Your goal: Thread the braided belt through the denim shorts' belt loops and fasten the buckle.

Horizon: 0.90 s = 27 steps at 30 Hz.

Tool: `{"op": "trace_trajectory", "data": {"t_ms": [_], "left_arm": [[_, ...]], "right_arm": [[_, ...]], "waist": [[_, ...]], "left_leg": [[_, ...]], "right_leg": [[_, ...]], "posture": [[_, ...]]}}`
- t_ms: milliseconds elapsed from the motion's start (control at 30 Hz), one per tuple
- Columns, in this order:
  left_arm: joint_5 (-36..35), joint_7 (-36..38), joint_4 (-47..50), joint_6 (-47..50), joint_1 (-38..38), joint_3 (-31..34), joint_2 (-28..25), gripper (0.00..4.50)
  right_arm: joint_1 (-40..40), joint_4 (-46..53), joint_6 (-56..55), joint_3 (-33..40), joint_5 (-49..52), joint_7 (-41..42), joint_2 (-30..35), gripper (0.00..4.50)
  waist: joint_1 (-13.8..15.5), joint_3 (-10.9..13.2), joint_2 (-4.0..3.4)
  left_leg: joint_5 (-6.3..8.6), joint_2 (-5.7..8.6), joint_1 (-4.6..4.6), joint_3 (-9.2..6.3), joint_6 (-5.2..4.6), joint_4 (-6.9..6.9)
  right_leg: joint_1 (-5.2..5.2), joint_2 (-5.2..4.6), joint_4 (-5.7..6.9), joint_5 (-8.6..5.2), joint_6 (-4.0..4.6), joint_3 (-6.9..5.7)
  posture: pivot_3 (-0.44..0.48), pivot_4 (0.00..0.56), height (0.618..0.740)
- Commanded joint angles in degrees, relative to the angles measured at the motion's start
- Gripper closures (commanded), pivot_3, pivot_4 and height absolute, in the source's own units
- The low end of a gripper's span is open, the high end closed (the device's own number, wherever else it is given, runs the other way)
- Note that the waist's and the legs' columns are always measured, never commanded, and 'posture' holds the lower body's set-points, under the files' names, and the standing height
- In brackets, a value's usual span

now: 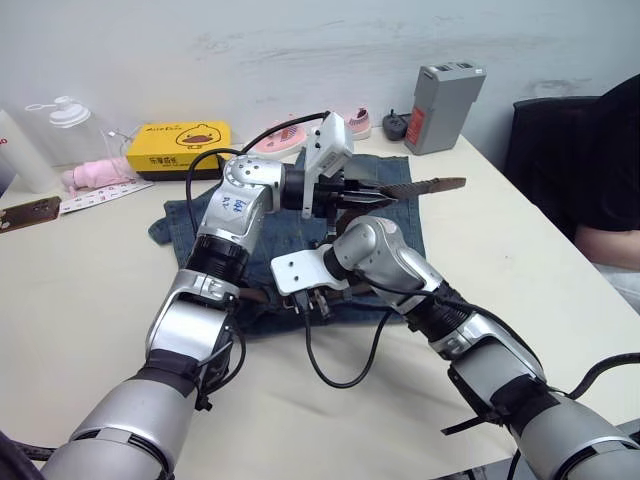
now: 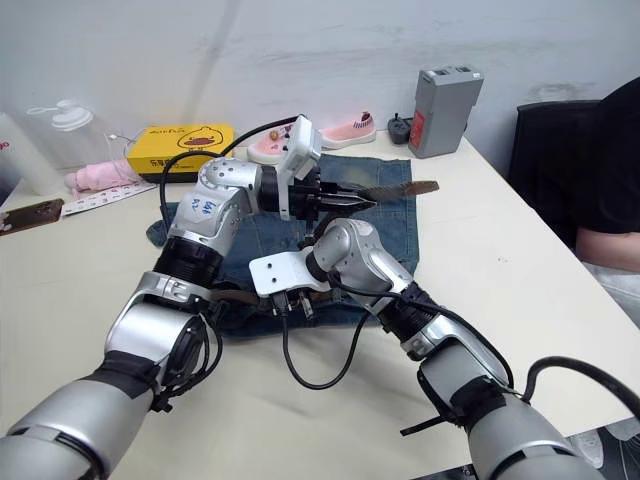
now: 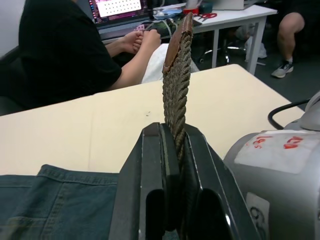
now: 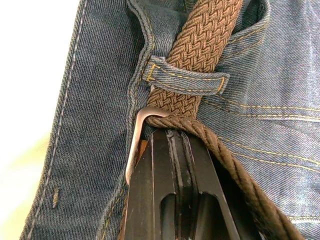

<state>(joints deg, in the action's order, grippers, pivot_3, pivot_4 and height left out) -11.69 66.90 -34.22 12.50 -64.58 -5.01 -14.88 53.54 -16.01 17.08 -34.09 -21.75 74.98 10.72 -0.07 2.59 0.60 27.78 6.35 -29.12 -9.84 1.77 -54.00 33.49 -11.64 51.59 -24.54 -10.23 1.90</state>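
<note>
Between the two fingers of the left claw point(image 1: 385, 199), the free end of the braided belt point(image 1: 425, 186) was clamped on edge; its tapered tip projected straight out past the fingertips, clear of the cloth below. The left wrist view showed the woven strap standing upright in the narrow gap, both fingers pressed against it.

Beneath that claw lay the denim shorts point(image 1: 395, 222), spread flat on the tabletop point(image 1: 520, 250). The right claw point(image 4: 172, 135) sat low at the waistband edge of the shorts, nearer the robot than the left claw. Its fingers stood close together, and the copper-coloured buckle point(image 4: 136, 142) lay against their tips on one side; whether the fingers actually gripped the buckle or the strap could not be told. Just ahead of these fingertips, the belt passed under one of the belt loops point(image 4: 186, 79), which crossed the strap with its yellow stitching visible. A second run of the belt curved from the fingertips along one finger of the right claw.

Beyond the left claw, near the wall, stood a yellow box point(image 1: 180, 148), a pink shoe point(image 2: 350, 128) and a grey battery pack point(image 1: 445, 105). A clear bottle point(image 1: 70, 130) stood at the far left edge of the tabletop. A person in a black top point(image 1: 610, 170) sat off the tabletop's right side.
</note>
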Motion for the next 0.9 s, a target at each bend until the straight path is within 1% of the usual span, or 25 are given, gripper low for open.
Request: {"op": "trace_trajectory", "data": {"t_ms": [33,100,167,233,300,333,433,600,700,733,767,800,833,900], "left_arm": [[-0.19,-5.45,10.11,-3.75,2.72,5.36,-5.45,4.5],[2.78,-7.4,15.28,-5.06,10.85,6.04,-11.32,4.5],[4.94,-9.78,20.68,-5.96,18.65,6.62,-15.33,4.5],[6.72,-12.27,25.67,-7.44,25.98,7.1,-18.04,4.5],[7.08,-13.6,30.81,-7.79,32.64,7.8,-19.86,4.5],[7.73,-14.01,33.02,-8.24,35.7,7.86,-20.84,4.5],[8.21,-14.53,38.16,-8.21,40.77,7.69,-22.65,4.5],[8.17,-15.99,41.94,-7.09,43.01,7.91,-23.65,4.5],[7.64,-16.77,42.85,-6.3,43.67,8.57,-23.79,4.5],[7.41,-17.1,43.12,-5.92,43.78,8.65,-23.9,4.5],[7.24,-17.35,43.3,-5.65,43.82,8.71,-23.99,4.5],[6.64,-17.54,43.41,-5.02,43.61,8.94,-23.95,4.5],[6.2,-17.69,43.5,-4.56,43.46,9.07,-23.94,4.5],[5.72,-17.7,43.32,-4.17,42.96,8.99,-24.21,4.5]], "right_arm": [[-10.38,-1.96,3.16,-4.69,2.19,0.7,-0.9,4.42],[-12.28,5.0,6.81,0.42,5.07,-0.86,0.06,4.42],[-13.99,10.65,9.85,4.13,6.59,-3.02,0.89,4.42],[-15.23,15.5,13.51,7.04,7.9,-5.47,1.22,4.42],[-16.16,20.26,17.72,9.12,9.17,-7.62,1.45,4.42],[-16.55,22.65,19.61,10.05,9.74,-8.64,1.42,4.42],[-17.14,27.64,24.12,11.75,11.12,-11.17,1.0,4.42],[-18.01,33.06,28.07,13.35,12.1,-14.92,0.88,4.42],[-18.28,37.96,31.31,16.43,13.73,-17.31,0.11,3.57],[-18.49,40.09,32.52,17.34,14.77,-18.0,0.45,3.37],[-18.84,41.94,33.4,17.96,15.66,-18.45,0.9,2.79],[-20.33,44.94,32.98,18.49,16.28,-18.69,2.18,2.68],[-21.36,47.04,32.76,18.71,16.96,-19.07,3.27,2.07],[-24.62,50.57,29.32,16.78,16.01,-19.79,7.59,1.12]], "waist": [[-0.15,0.0,-0.04],[-0.26,0.08,-0.17],[-0.44,0.19,-0.26],[-0.22,0.26,-0.19],[0.1,0.28,-0.15],[0.75,0.46,-0.02],[1.33,0.64,-0.15],[1.67,1.05,0.0],[1.93,1.3,0.01],[1.79,1.29,0.02],[1.72,1.28,0.04],[1.67,1.28,0.04],[1.67,1.27,0.06],[1.83,1.28,0.08]], "left_leg": [[0.01,-0.02,0.02,-0.01,0.02,0.04],[0.07,-0.05,-0.04,-0.05,0.09,0.06],[0.11,-0.14,0.0,-0.26,0.18,0.06],[0.18,-0.11,-0.06,-0.61,0.31,0.06],[0.22,-0.01,-0.13,-0.64,0.3,0.05],[0.23,0.04,-0.15,-0.65,0.28,0.06],[0.28,0.2,-0.3,-0.62,0.18,-0.02],[0.28,0.29,-0.35,-0.51,0.05,-0.13],[0.2,0.31,-0.42,-0.53,-0.04,-0.13],[0.23,0.28,-0.42,-0.53,-0.09,-0.11],[0.21,0.27,-0.39,-0.52,-0.05,-0.1],[0.14,0.26,-0.4,-0.53,0.07,-0.09],[0.13,0.25,-0.4,-0.54,0.09,-0.06],[0.14,0.23,-0.4,-0.59,0.08,-0.03]], "right_leg": [[0.02,0.02,-0.01,0.0,0.0,-0.01],[0.08,0.0,0.04,0.0,0.0,0.06],[0.29,0.03,0.06,0.0,0.0,0.21],[0.43,0.12,0.12,0.01,0.02,0.16],[0.5,0.14,0.18,0.05,0.1,0.12],[0.51,0.14,0.18,0.05,0.11,0.1],[0.5,0.06,0.0,0.1,0.2,0.13],[0.49,0.07,-0.03,0.12,0.25,0.12],[0.52,0.03,-0.12,0.12,0.24,0.06],[0.52,0.03,-0.13,0.12,0.23,0.06],[0.52,0.03,-0.11,0.13,0.23,0.05],[0.53,0.03,-0.13,0.13,0.23,0.04],[0.53,0.03,-0.13,0.13,0.23,0.04],[0.48,0.01,-0.24,0.13,0.23,0.05]], "posture": [[0.0,0.15,0.618],[0.0,0.15,0.618],[0.0,0.15,0.618],[0.0,0.15,0.618],[0.0,0.15,0.618],[0.0,0.15,0.618],[0.0,0.15,0.618],[0.0,0.15,0.618],[0.0,0.15,0.618],[0.0,0.15,0.618],[0.0,0.15,0.618],[0.0,0.15,0.618],[0.0,0.15,0.618],[0.0,0.15,0.618]]}}
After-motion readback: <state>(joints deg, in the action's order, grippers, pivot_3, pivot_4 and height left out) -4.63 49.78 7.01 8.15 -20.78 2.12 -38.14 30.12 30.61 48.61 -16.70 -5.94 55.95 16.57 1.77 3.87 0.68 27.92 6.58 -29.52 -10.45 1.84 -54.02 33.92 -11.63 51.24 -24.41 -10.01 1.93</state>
